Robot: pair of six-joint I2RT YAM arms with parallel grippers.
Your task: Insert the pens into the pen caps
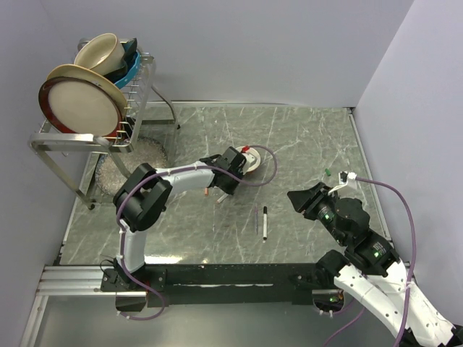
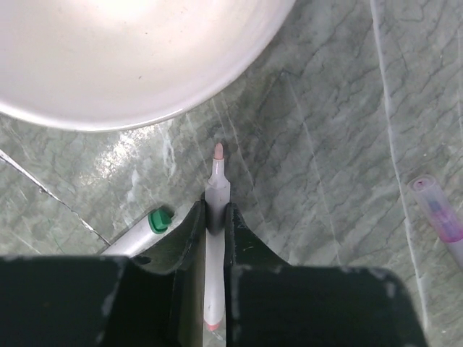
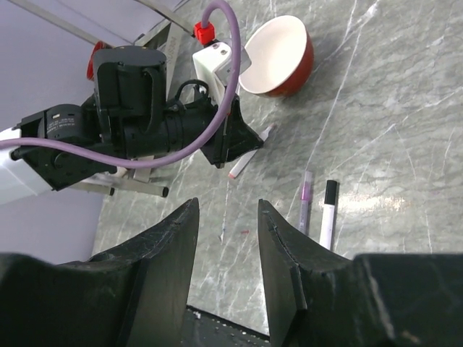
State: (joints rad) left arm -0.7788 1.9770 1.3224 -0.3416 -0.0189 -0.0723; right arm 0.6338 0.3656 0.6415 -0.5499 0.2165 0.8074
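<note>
Right now we see the red-tipped pen (image 2: 216, 189) low over the table (image 1: 304, 137), just near and left of the bowl (image 1: 252, 165). Its long axis runs along the line of the fingers, with the bare pinkish tip pointing far and right at the bowl's rim but stopping short of it. The left gripper (image 2: 215, 213) is clamped on the white barrel, one finger pressed to each side.

A green-ended pen (image 2: 154, 222) lies slantwise just left of the left finger. To the near right, well apart, a purple pen (image 1: 256, 217) and a black-capped pen (image 1: 265, 223) lie side by side, both running near to far. A small green cap (image 1: 328, 172) sits toward the right edge.

The left arm bends at the elbow on the left, its forearm reaching right and the wrist tipped down. The right gripper (image 3: 224, 238) hangs above the table at the right, facing left, with its jaws partly apart and nothing between them.
</note>
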